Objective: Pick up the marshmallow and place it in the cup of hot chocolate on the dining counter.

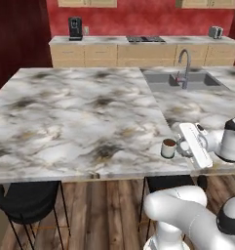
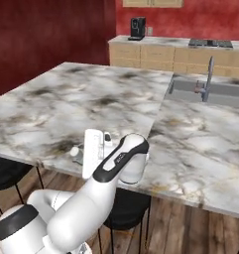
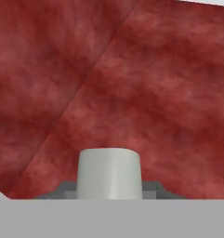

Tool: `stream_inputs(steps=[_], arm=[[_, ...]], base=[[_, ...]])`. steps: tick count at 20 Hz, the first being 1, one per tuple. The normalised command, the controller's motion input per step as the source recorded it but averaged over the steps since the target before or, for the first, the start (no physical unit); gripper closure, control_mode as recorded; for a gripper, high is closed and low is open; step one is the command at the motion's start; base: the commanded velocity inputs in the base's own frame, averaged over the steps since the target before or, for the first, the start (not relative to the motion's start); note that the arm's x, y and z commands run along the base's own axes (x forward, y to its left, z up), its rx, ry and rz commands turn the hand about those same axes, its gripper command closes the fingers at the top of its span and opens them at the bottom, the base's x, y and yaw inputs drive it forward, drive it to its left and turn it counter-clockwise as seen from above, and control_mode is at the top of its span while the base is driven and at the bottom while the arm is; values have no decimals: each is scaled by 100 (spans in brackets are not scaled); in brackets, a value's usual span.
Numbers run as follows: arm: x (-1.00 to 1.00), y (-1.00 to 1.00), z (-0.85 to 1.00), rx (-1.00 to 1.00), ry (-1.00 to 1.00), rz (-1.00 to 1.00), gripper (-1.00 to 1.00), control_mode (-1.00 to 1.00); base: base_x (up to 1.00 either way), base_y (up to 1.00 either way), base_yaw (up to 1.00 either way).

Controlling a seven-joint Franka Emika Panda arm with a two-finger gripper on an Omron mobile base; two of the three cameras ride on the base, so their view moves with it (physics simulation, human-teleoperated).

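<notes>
The cup of hot chocolate (image 1: 168,148), pale with a dark brown top, stands near the front edge of the marble dining counter (image 1: 89,112). My gripper (image 1: 180,145) lies level, just right of the cup and pointing at it. In the hand view the marshmallow (image 3: 109,174), a stubby white cylinder, sits between the jaws of the gripper (image 3: 109,191), which is shut on it; behind it is only red wall. In the right base view my hand (image 2: 92,152) covers most of the cup (image 2: 77,156) at the near edge of the dining counter (image 2: 106,104).
A steel sink (image 1: 185,80) with an arched faucet (image 1: 186,68) is set into the counter's far right. Black stools (image 1: 26,200) stand under the front edge. The back counter holds a coffee machine (image 1: 75,28), a cooktop (image 1: 145,38) and a toaster (image 1: 215,32).
</notes>
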Motion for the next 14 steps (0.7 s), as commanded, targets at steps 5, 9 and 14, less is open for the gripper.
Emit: stream_inputs(steps=[5, 9, 14], arm=[[0, 0, 0, 0, 0, 0, 100, 100], [0, 0, 0, 0, 0, 0, 100, 100], [0, 0, 0, 0, 0, 0, 100, 100]], base=[[95, -48, -30], [68, 2, -72], [66, 31, -62]])
